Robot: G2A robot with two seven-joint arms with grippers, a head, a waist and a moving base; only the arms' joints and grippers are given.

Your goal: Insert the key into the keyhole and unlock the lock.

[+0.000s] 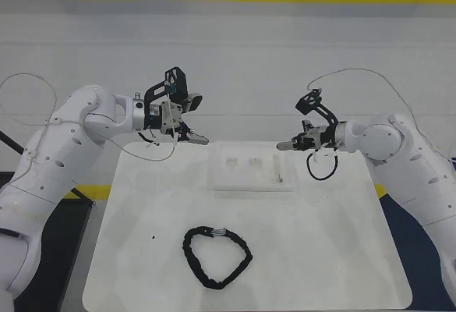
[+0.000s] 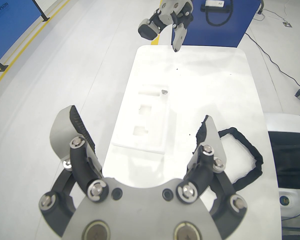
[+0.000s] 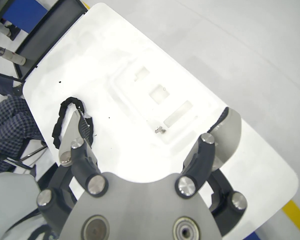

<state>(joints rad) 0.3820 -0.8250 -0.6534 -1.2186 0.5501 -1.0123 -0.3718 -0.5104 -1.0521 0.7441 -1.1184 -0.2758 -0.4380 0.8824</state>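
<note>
A black fabric-covered chain lock (image 1: 216, 257) lies in a loop near the front of the white table (image 1: 329, 257), its silver cylinder toward the back. A small metal key (image 1: 281, 179) rests in the white foam tray (image 1: 235, 175) at the table's back. My left gripper (image 1: 192, 138) hangs open above the table's back left edge, empty. In the left wrist view the left gripper (image 2: 140, 126) faces the key (image 2: 164, 91) and the lock (image 2: 250, 156). My right gripper (image 1: 284, 146), open and empty, hovers just behind the tray. In its own view the right gripper (image 3: 152, 118) is above the key (image 3: 160, 130), with the lock (image 3: 62, 116) off to the left.
The foam tray (image 2: 125, 136) has several rectangular recesses. A blue cabinet (image 2: 222, 26) stands beyond the table's right side. A black frame (image 3: 45, 26) stands off the table's left side. A yellow line (image 1: 87, 192) marks the floor.
</note>
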